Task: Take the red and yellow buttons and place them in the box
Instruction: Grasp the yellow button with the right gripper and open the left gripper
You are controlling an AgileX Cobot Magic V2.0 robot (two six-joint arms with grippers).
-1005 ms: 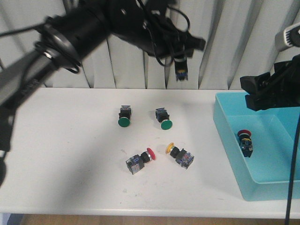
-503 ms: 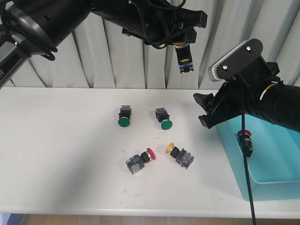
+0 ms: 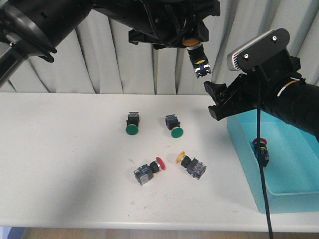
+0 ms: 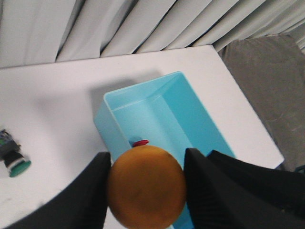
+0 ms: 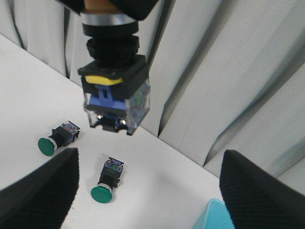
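Note:
My left gripper (image 3: 192,39) is shut on the cap of a yellow button (image 3: 200,62), which hangs high in the air just left of the box. In the left wrist view the orange-yellow cap (image 4: 146,186) fills the gap between the fingers (image 4: 90,191), with the turquoise box (image 4: 143,119) below it. A red button (image 3: 260,144) lies in the box (image 3: 244,149) by its left wall. A red button (image 3: 152,169) and a second yellow button (image 3: 191,164) lie on the table. My right gripper (image 3: 213,99) is open and empty, over the box's left rim; it sees the held button (image 5: 114,95) just ahead.
Two green-capped buttons (image 3: 132,123) (image 3: 174,125) lie on the white table behind the red and yellow ones; they also show in the right wrist view (image 5: 57,138) (image 5: 108,183). A grey curtain hangs behind the table. The right arm's cable (image 3: 261,169) hangs over the box.
My left gripper has carried the yellow button slightly right and up. My right arm swung left from over the box to its left rim.

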